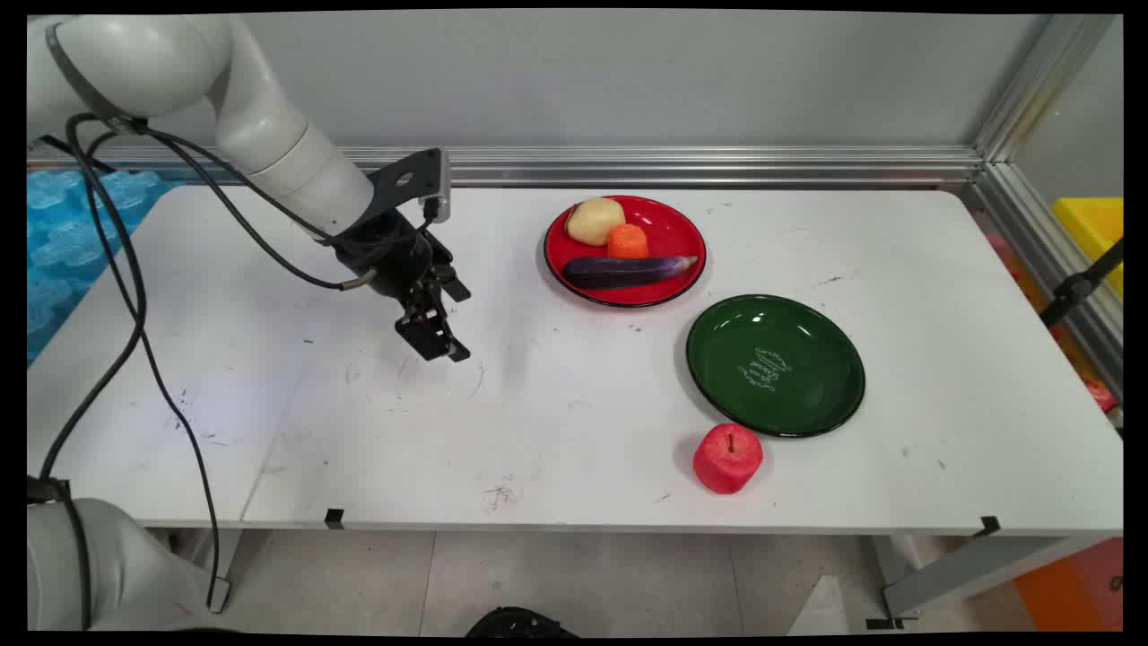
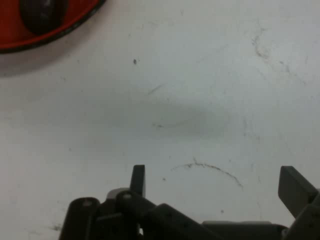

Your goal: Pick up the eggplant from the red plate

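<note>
Bright, even overhead light; soft shadows beneath the gripper (image 1: 438, 339) on the table (image 1: 574, 422). Glare glints on the green plate (image 1: 776, 365). The hand view is slightly soft.

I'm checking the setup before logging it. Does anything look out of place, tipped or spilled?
Nothing is spilled or tipped. The one stray item is the red apple, on the table just beside the empty green plate, while the potato, carrot and eggplant lie on the red plate. The table shows scuffs.
</note>
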You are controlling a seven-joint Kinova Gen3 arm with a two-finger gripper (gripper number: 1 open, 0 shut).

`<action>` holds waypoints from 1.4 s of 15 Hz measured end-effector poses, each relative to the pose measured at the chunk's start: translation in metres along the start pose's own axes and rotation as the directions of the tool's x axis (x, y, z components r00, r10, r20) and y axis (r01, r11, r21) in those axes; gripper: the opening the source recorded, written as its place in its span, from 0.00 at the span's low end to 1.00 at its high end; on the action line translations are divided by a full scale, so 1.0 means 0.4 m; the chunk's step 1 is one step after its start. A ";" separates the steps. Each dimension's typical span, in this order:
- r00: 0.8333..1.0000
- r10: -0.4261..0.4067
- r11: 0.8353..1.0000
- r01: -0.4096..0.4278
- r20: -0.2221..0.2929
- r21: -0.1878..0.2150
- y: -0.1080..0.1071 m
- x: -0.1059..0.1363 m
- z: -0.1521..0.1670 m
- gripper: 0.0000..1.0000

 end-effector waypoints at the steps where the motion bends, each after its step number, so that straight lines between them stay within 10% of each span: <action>1: 1.000 -0.005 1.000 0.005 0.003 -0.003 0.002 -0.001 -0.001 1.00; 8: 0.998 -0.056 0.998 0.056 0.005 -0.012 -0.014 0.031 0.009 1.00; 21: 0.993 -0.046 0.992 0.058 -0.105 0.111 -0.201 0.326 0.100 1.00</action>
